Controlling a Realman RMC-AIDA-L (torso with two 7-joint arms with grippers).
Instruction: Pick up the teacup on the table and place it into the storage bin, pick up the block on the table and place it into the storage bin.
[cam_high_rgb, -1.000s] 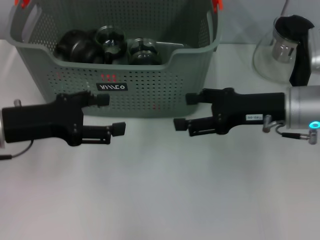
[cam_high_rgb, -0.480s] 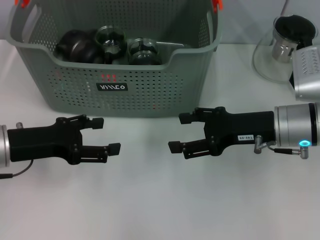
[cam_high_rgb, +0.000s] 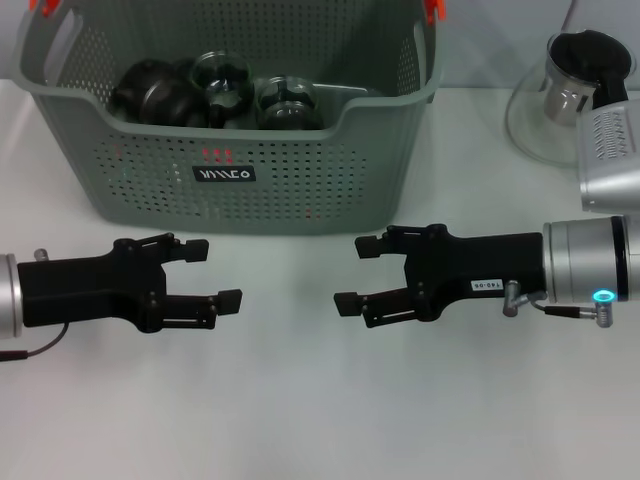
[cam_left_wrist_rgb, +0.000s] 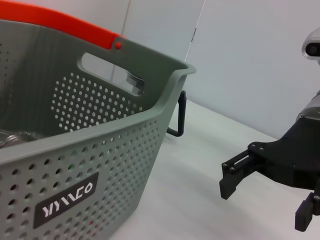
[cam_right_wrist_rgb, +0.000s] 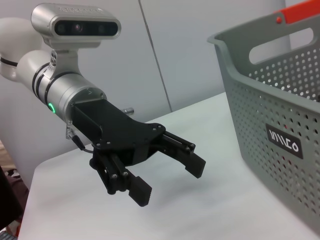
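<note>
Desk (cam_high_rgb: 300, 410): white, carries all items.
Storage bin (cam_high_rgb: 300, 180): at the desk's far edge, upright; dark and glass items lie inside.
Glass teapot (cam_high_rgb: 570, 100): far right corner, apart from the bin.
Left end effector (cam_high_rgb: 222, 272): fingers wide, holding nothing, above the desk before the bin.
Right end effector (cam_high_rgb: 358, 272): fingers wide, holding nothing, facing the left one.

This looks like a robot test lab or demo room made up as a tea corner. A plain white worktop (cam_high_rgb: 300, 400) stands against bare pale wall panels (cam_right_wrist_rgb: 190, 55), with no household clutter. On it sits a grey-green perforated storage bin (cam_high_rgb: 300, 170) holding dark and glass teaware, and beside it a clear glass teapot (cam_high_rgb: 560, 100). Two black grippers, left gripper (cam_high_rgb: 205, 272) and right gripper (cam_high_rgb: 360, 272), on metal arms hover over the surface
</note>
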